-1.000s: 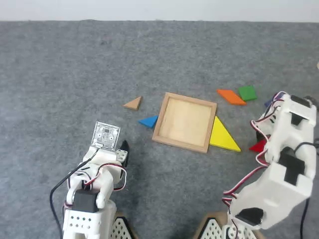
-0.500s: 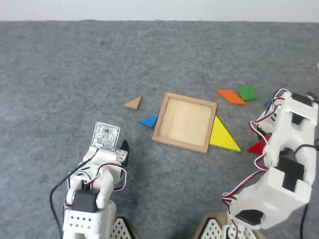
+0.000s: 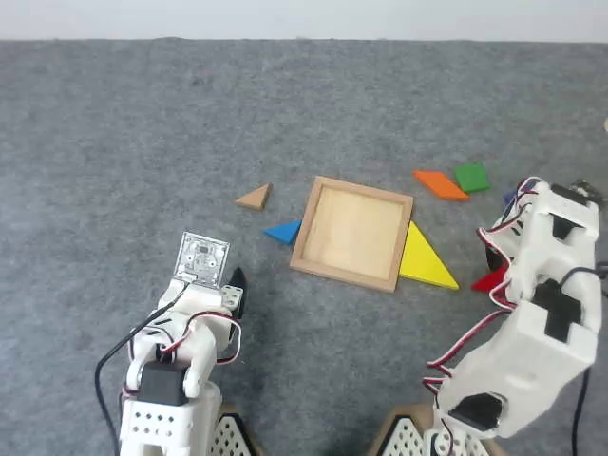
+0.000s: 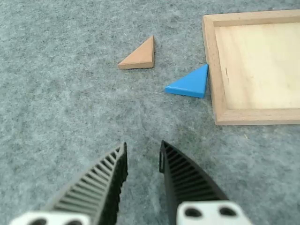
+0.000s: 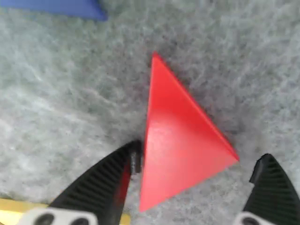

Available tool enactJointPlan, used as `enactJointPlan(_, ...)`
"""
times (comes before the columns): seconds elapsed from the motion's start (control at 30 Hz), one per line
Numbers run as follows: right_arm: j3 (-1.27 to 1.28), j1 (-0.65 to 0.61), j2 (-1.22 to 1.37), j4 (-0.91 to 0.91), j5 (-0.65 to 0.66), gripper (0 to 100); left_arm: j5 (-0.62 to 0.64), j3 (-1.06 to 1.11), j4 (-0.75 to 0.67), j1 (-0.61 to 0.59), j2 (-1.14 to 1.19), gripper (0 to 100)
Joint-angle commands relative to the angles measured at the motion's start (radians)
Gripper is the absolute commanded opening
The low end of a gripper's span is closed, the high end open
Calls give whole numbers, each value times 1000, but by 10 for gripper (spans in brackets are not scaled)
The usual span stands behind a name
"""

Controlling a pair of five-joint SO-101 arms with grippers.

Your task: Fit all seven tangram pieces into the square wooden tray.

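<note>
The square wooden tray (image 3: 303, 235) lies mid-table with nothing in it. A brown triangle (image 3: 255, 198) and a small blue triangle (image 3: 284, 231) lie to its left, the blue one touching the rim. A large yellow triangle (image 3: 426, 258) rests against its right side. Farther right are an orange parallelogram (image 3: 441, 184), a green square (image 3: 471, 177) and a red triangle (image 3: 491, 279). My right gripper (image 5: 197, 168) is open and straddles the red triangle (image 5: 178, 150), one finger (image 5: 110, 180) against its edge. My left gripper (image 4: 142, 154) hovers slightly open over bare carpet, short of the blue triangle (image 4: 190, 84).
A dark blue piece (image 5: 56, 7) lies just beyond the red triangle, mostly hidden under the right arm (image 3: 541, 285) in the high view. Grey carpet covers the table, with free room at the back and the left.
The right arm has shifted slightly over the red triangle. The left arm and the pieces have not moved.
</note>
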Motion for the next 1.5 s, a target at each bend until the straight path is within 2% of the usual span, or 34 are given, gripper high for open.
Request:
enactJointPlan(0.0, -83, 7, 38, 31, 14, 366, 8, -12, 3, 6, -14, 108)
enactJointPlan(0.17, -114, 7, 67, 42, 14, 359, 8, -12, 3, 6, -14, 108)
enactJointPlan(0.33, -112, 7, 77, 38, 14, 291, 8, -12, 3, 6, -14, 108)
enactJointPlan(0.57, -114, 7, 93, 45, 14, 284, 8, -12, 3, 6, -14, 108)
enactJointPlan(0.8, -137, 1, 76, 47, 81, 174, 8, -12, 3, 6, -14, 108)
enactJointPlan(1.03, -138, 1, 67, 48, 86, 169, 8, -12, 3, 6, -14, 108)
enactJointPlan(1.3, -137, -4, -81, 124, 112, 169, 8, -12, 3, 6, -14, 108)
enactJointPlan(1.47, -133, -71, -117, 163, 114, 169, 8, -12, 3, 6, -14, 108)
